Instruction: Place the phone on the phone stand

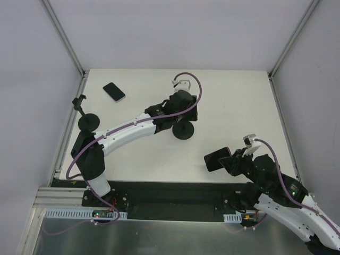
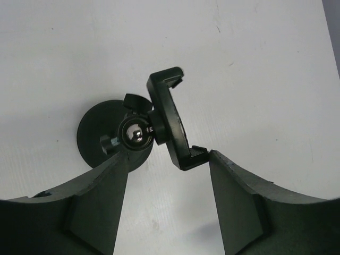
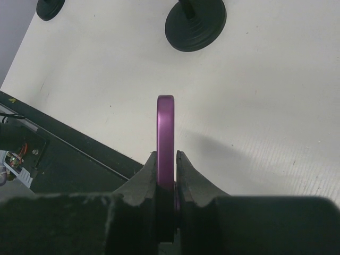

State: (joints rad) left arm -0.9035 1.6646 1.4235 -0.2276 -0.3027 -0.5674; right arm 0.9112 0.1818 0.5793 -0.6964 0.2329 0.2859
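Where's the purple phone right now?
In the right wrist view, the purple phone is pinched in the right gripper, over the table's near right, with the nearer phone stand beyond it.

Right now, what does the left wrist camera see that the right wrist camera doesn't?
Only the left wrist view shows the black phone stand's clamp and shiny ball joint, between the fingers of the open left gripper. Only the right wrist view shows the purple-edged phone pinched in the right gripper, plus a second round black base. Both show the white table and the stand's round base.
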